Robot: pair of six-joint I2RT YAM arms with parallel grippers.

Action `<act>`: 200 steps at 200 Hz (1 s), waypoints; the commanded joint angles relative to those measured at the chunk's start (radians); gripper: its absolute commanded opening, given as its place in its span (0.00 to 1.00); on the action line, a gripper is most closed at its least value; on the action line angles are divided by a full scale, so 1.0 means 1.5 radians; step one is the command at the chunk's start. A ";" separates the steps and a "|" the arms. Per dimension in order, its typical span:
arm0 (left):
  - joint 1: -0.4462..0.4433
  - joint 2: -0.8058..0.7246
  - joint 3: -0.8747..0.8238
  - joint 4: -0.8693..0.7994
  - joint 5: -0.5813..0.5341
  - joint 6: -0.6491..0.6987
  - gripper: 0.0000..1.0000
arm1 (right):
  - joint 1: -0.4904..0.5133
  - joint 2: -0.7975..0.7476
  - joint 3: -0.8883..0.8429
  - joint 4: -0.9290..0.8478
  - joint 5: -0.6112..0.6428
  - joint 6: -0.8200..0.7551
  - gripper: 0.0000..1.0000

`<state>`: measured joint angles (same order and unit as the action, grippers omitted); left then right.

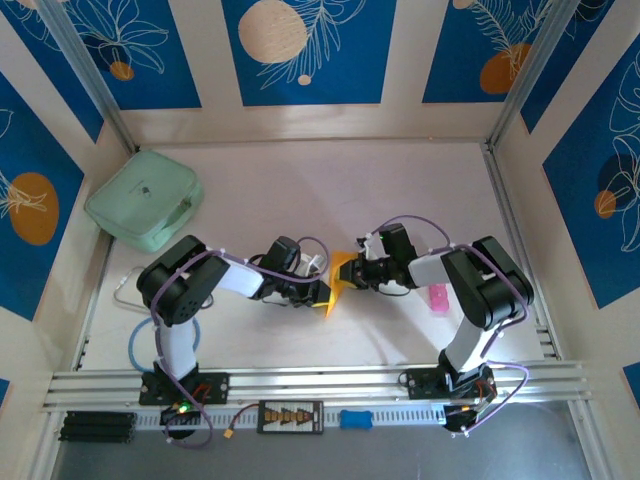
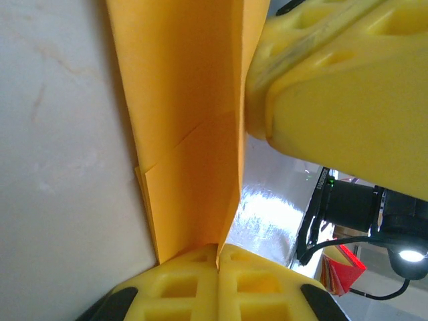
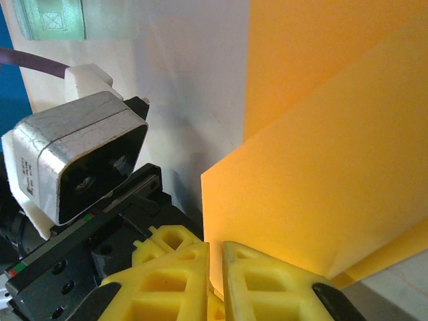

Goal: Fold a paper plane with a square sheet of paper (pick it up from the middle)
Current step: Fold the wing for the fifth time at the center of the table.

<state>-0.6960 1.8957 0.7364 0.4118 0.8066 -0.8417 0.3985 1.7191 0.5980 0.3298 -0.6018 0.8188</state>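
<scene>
While both arms meet over the middle of the pale table (image 1: 330, 190), the thin orange-yellow sheet of paper (image 1: 335, 283), folded into layers, is between them. The left gripper (image 2: 217, 253) has its yellow fingers pressed together on one edge of it; the right gripper (image 3: 215, 257) is partly open at the opposite side. A rounded mint-green case (image 1: 145, 205) lies in the far left corner, well apart

Top camera looks down; both wrist cameras closely face the paper (image 2: 187, 120).
</scene>
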 commanded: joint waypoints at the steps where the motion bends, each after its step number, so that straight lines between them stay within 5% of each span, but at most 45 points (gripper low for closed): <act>1: 0.022 0.014 -0.027 -0.043 -0.063 -0.006 0.00 | -0.004 0.016 0.018 0.004 -0.020 -0.015 0.15; 138: 0.028 0.012 -0.033 -0.069 -0.086 -0.007 0.00 | 0.003 0.086 0.051 -0.060 0.029 -0.007 0.13; 200: 0.021 -0.025 -0.022 -0.126 -0.038 0.038 0.16 | 0.004 0.091 0.059 -0.107 0.061 -0.005 0.13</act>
<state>-0.6891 1.8652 0.7265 0.3809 0.7918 -0.8391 0.4057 1.8191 0.6865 0.2653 -0.6018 0.8192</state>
